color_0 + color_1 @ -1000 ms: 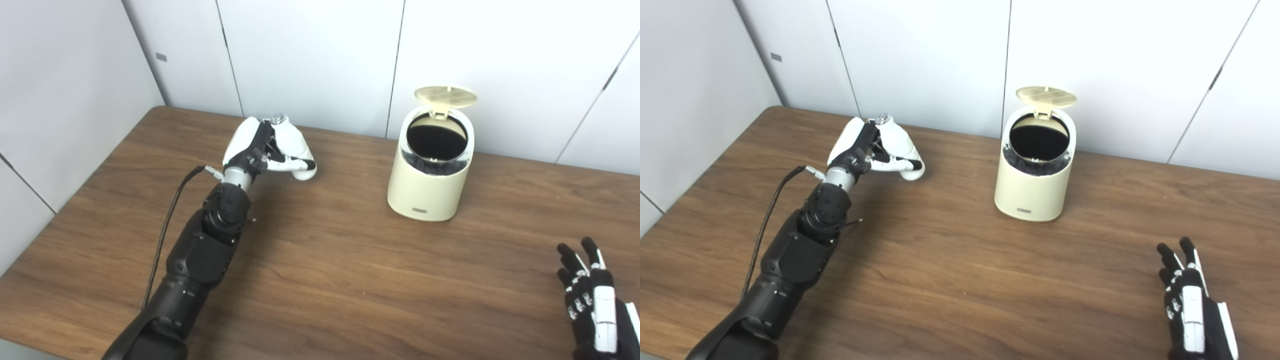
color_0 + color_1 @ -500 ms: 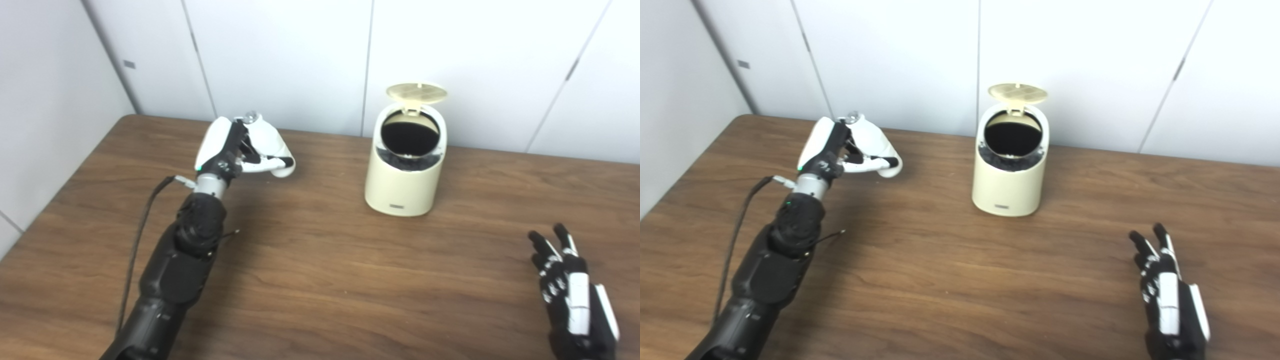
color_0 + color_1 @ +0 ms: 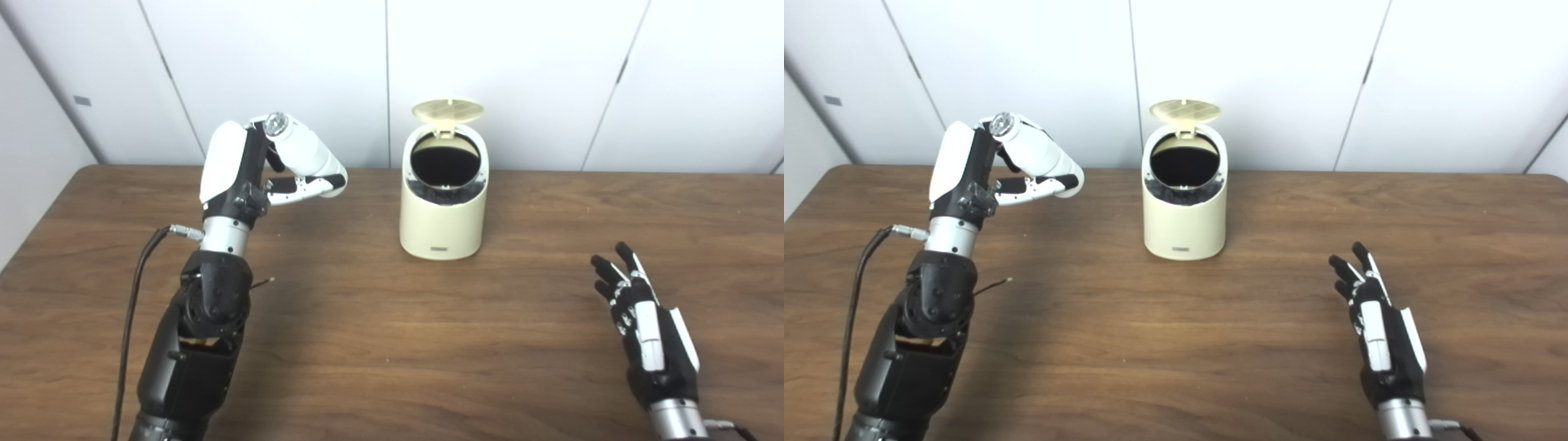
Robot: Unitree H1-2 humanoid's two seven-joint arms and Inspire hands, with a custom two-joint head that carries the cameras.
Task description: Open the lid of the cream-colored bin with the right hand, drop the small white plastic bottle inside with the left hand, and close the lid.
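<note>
The cream-colored bin [image 3: 443,214] stands at the back middle of the table with its round lid [image 3: 448,110] flipped up and the dark inside showing. My left hand [image 3: 254,168] is raised above the table, left of the bin, shut on the small white plastic bottle [image 3: 303,153], which lies tilted with its silvery cap [image 3: 276,122] pointing up and left. My right hand [image 3: 646,327] hovers low over the table at the front right, open with fingers spread and holding nothing.
The brown wooden table [image 3: 392,343] runs to white wall panels [image 3: 508,73] close behind the bin. A black cable [image 3: 138,288] hangs beside my left forearm.
The camera has swung to the right, shifting the whole scene. My left hand has lifted the bottle higher off the table. The right hand stays open low at the front right.
</note>
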